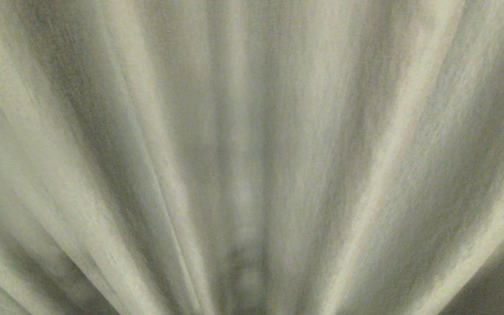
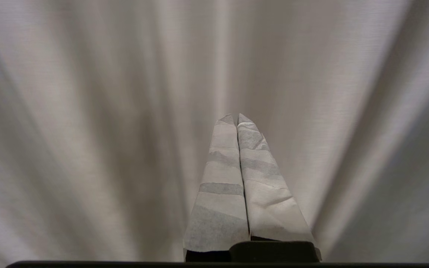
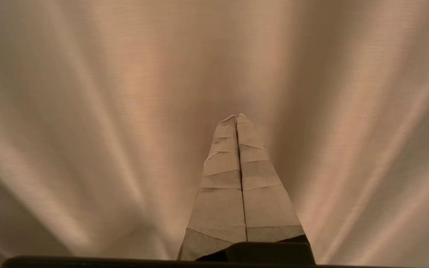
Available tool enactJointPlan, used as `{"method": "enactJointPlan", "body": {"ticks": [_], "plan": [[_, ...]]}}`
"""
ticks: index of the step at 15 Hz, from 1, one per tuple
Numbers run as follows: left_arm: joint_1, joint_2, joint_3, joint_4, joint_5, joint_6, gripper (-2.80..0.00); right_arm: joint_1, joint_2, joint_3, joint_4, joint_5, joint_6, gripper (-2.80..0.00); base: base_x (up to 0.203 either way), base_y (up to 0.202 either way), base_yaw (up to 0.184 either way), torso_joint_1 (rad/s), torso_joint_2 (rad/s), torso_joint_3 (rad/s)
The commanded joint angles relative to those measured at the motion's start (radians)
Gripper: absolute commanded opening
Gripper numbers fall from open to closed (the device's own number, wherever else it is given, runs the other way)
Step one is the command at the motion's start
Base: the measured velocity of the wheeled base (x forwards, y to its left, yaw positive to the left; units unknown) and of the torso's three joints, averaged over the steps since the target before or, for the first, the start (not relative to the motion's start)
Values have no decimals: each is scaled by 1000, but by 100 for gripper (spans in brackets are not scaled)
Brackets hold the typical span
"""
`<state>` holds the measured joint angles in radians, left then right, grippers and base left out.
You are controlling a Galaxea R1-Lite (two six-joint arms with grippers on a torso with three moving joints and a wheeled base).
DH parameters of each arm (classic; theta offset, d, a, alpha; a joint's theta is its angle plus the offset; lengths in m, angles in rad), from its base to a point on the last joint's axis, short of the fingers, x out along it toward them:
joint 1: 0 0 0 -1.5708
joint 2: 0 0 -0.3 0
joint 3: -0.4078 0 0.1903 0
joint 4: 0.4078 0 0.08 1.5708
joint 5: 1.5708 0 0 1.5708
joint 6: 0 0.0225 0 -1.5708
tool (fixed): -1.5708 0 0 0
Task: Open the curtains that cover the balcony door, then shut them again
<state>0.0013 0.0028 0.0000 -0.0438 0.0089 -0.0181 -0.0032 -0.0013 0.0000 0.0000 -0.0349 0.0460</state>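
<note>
Fabric fills every view: the curtains [image 1: 252, 157], thick cream-beige textured drapes hanging in long vertical pleats, stretch from edge to edge of the head view, close before the camera, with folds fanning out from the lower middle. Neither arm shows in that view.

In the left wrist view the left gripper [image 2: 236, 118] points straight at the pleated cloth, its two tape-wrapped fingers [image 2: 222, 193] pressed together along their whole length, tips meeting. Nothing is pinched between them. Whether the tips touch the curtain cannot be told; the drape hangs right ahead of them.

In the right wrist view the right gripper [image 3: 236, 118] stands the same way: both pale wrapped fingers [image 3: 263, 201] squeezed flat against each other, holding nothing, aimed at the folds of the same heavy fabric, which fills the whole picture behind them.
</note>
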Motion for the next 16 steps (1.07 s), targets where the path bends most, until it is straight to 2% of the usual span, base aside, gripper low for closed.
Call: {"method": "enactJointPlan", "body": {"ticks": [1,16], "plan": [[0,-1,0,-1,0,0,-280,0,1,0,0,0,0,-280,0,-194,0,5,5,0],[0,-1,0,-1,0,8,-280,0,1,0,0,0,0,-280,0,-191,2,2,2,2]]}}
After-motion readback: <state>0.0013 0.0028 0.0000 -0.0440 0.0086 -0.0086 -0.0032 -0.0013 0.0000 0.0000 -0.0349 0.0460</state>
